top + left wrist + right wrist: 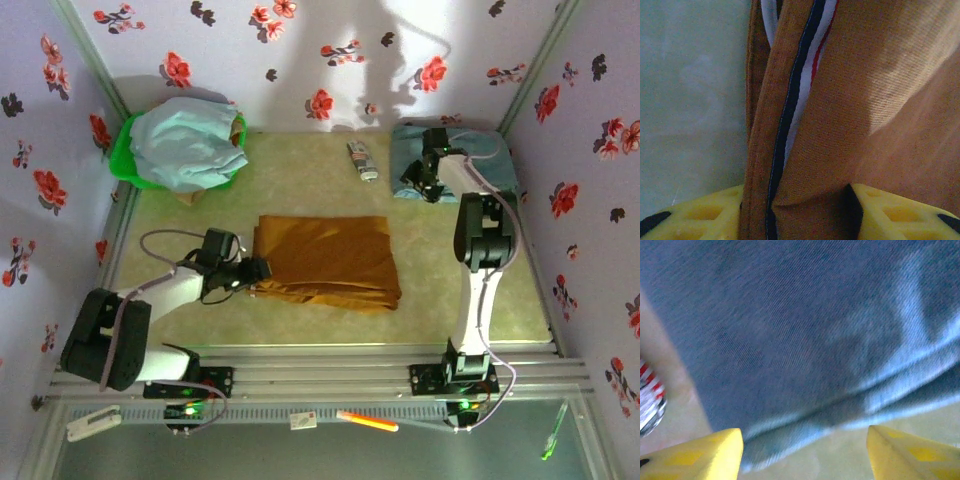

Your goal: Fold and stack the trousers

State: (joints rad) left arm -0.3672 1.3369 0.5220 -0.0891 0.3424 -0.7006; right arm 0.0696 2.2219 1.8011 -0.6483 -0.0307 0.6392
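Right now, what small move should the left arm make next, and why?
Probably raise the left gripper slightly, lifting the left edge of the trousers. Its fingers pinch that striped seam, the trousers lie folded flat, and the folded blue garment at far right looks like the stack.

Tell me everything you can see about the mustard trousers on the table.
The trousers are ochre-brown woven cloth, folded into a rough rectangle lying flat mid-table on the pale green mat. Layered edges show along the near side. The left gripper is at their left edge, its yellow fingers pressed on either side of a cloth fold, where an inner white, navy and red striped trim shows.
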